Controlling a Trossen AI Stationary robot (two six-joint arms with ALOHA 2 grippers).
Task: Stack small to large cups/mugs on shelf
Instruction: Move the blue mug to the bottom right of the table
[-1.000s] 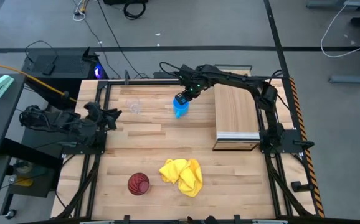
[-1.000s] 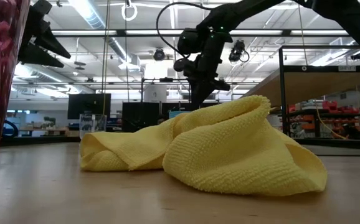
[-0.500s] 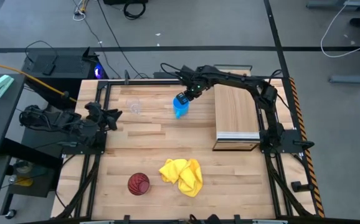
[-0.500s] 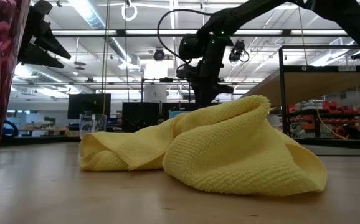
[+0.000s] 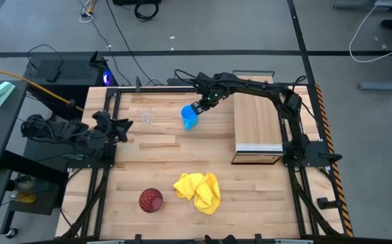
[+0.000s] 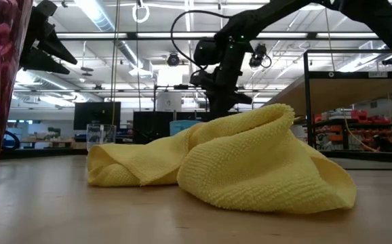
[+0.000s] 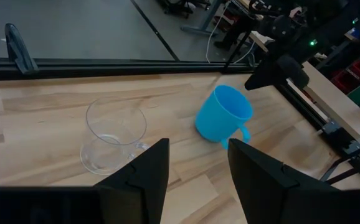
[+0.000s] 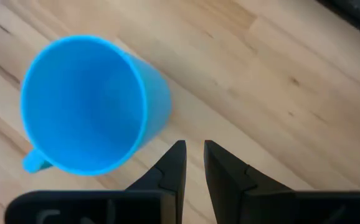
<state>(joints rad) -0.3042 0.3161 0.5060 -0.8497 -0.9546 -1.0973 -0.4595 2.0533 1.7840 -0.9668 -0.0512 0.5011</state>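
The blue mug [image 5: 190, 116] [image 7: 222, 118] stands upright on the tabletop, its handle [image 8: 33, 163] on the side away from my right gripper. That gripper [image 5: 198, 107] [image 8: 192, 146] points down just right of the mug, with a narrow empty gap between its fingers. The clear cup [image 5: 146, 116] [image 7: 114, 134] stands upright left of the mug. The dark red tumbler [image 5: 151, 200] stands near the front edge. The shelf [image 5: 257, 125] lies at the right. My left gripper [image 5: 123, 125] [image 7: 197, 163] waits open at the left edge. My right gripper: I cannot tell whether it touches the blue mug. In the right wrist view its fingertips [image 8: 177, 149] stand just beside the mug's outer wall [image 8: 160, 109], pointing down from above, and nothing lies between them.
A crumpled yellow cloth [image 5: 197, 191] [image 6: 237, 159] lies near the front edge, right of the tumbler. Bare wood lies between the mug and the shelf. Black frame rails run along the table's edges.
The blue mug, upright under my right gripper half a second ago, has slid to the left. Its mouth now lies left of the gripper. The gripper has stayed about where it was.
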